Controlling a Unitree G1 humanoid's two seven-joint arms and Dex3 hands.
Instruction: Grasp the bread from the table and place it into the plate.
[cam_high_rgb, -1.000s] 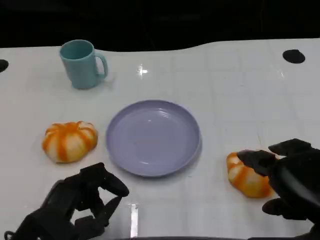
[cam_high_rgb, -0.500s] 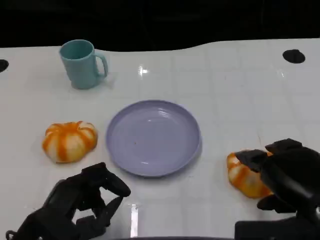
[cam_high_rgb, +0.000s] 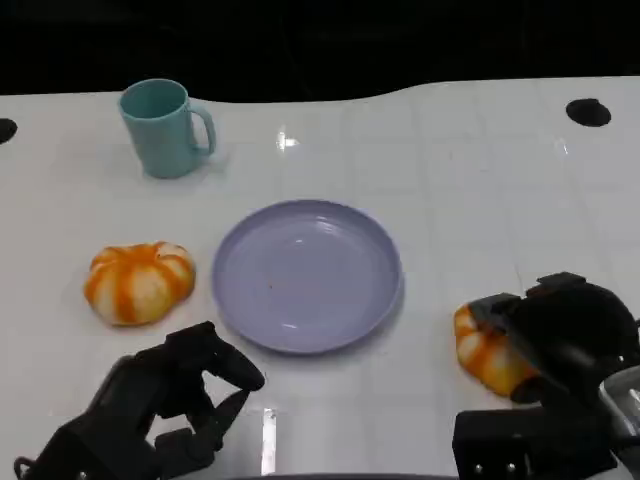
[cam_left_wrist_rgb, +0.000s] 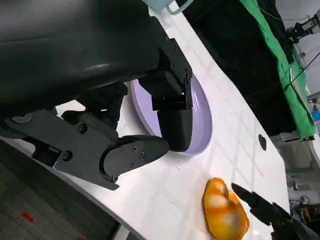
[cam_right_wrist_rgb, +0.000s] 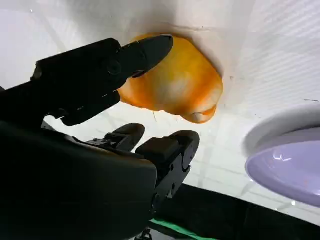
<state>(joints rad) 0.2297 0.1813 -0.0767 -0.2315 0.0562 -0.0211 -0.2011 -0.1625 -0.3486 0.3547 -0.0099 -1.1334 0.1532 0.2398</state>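
At 4 o'clock of the plate (cam_high_rgb: 305, 275) | right hand (cam_high_rgb: 565, 335) moved over bread (cam_high_rgb: 482, 352) | fingers (cam_right_wrist_rgb: 145, 50) around it, grip unclear | left hand (cam_high_rgb: 165, 405) held nothing.

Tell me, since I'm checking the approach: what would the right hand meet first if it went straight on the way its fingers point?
Most likely the orange-and-white striped bread roll right ahead: the right hand has its fingers spread around it. Whether they touch it yet is unclear.
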